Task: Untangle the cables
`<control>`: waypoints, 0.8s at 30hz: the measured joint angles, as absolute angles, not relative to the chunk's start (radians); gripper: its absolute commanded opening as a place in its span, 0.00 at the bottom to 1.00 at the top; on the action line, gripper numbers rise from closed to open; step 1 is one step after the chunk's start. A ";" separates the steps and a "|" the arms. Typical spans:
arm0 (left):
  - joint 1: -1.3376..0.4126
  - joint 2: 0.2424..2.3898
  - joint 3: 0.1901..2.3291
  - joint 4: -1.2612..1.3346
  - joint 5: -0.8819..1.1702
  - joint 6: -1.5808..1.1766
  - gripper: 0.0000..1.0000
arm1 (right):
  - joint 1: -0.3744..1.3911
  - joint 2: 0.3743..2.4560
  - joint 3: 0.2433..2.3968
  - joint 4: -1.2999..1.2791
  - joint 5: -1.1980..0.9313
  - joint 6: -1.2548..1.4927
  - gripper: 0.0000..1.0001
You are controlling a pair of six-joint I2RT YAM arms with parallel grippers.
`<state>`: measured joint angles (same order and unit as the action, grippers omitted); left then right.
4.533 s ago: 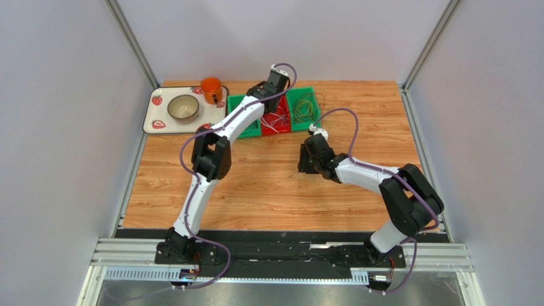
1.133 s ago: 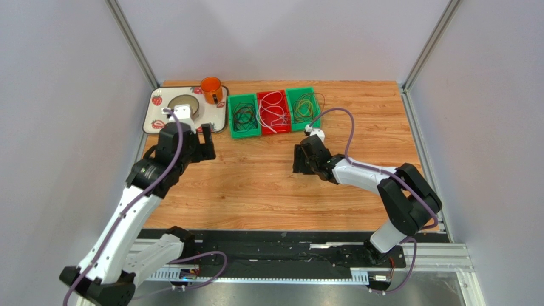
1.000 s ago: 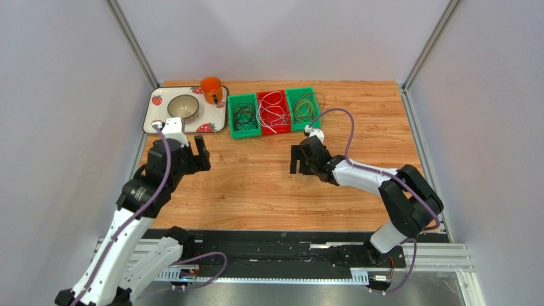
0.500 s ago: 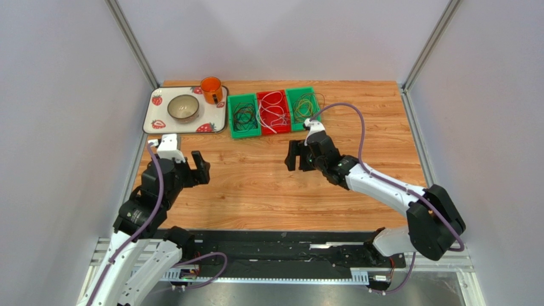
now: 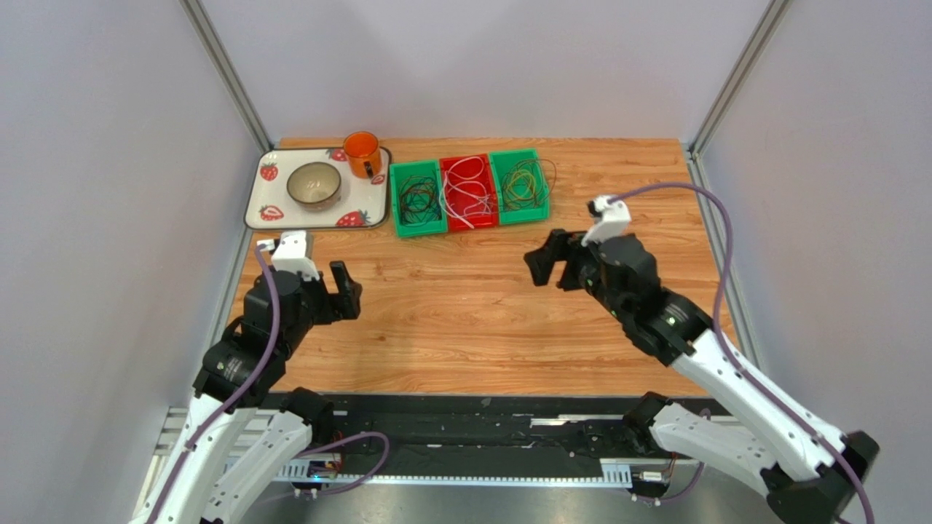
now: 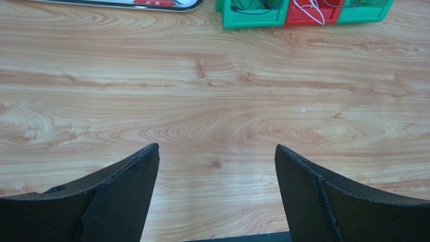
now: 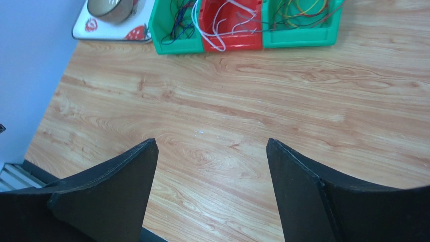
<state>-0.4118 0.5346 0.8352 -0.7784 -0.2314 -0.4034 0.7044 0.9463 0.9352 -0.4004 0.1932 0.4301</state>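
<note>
The cables lie sorted in three bins at the table's far edge. Dark cables point(image 5: 417, 200) fill the left green bin point(image 5: 421, 229), white cables point(image 5: 467, 188) the red bin point(image 5: 473, 224), and yellow-green cables point(image 5: 522, 182) the right green bin point(image 5: 523, 216). My left gripper point(image 5: 328, 286) hovers open over bare wood at the near left, well short of the bins. My right gripper point(image 5: 556, 262) hangs open to the right of centre, just in front of the bins. Neither holds anything. The right wrist view shows the white cables point(image 7: 217, 20) far ahead of the right gripper point(image 7: 212, 146).
A strawberry-print tray point(image 5: 268, 207) at the far left carries a ceramic bowl point(image 5: 314, 183) and an orange mug point(image 5: 362, 153). Grey walls and metal posts close in the table on three sides. A black rail point(image 5: 481, 420) runs along the near edge.
The right arm rose just right of the middle of the table. The left arm settled at the near left with little further motion. Both grippers opened.
</note>
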 measured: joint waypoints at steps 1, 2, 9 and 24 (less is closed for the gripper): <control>-0.412 0.530 0.835 -0.782 -0.226 -0.405 0.93 | 0.704 0.885 0.899 -0.399 0.216 0.440 0.85; -0.412 0.524 0.835 -0.783 -0.222 -0.406 0.93 | 0.704 0.828 0.861 -0.403 0.237 0.449 0.86; -0.412 0.488 0.834 -0.780 -0.210 -0.408 0.92 | 0.704 0.550 0.618 -0.422 0.291 0.509 0.89; -0.412 0.489 0.834 -0.782 -0.210 -0.414 0.90 | 0.704 0.518 0.611 -0.513 0.294 0.546 0.89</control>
<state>-0.4118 0.4892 0.8345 -0.7818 -0.2096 -0.4137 0.7044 0.5179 0.6109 -0.5129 0.2939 0.5457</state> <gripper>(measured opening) 0.905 0.891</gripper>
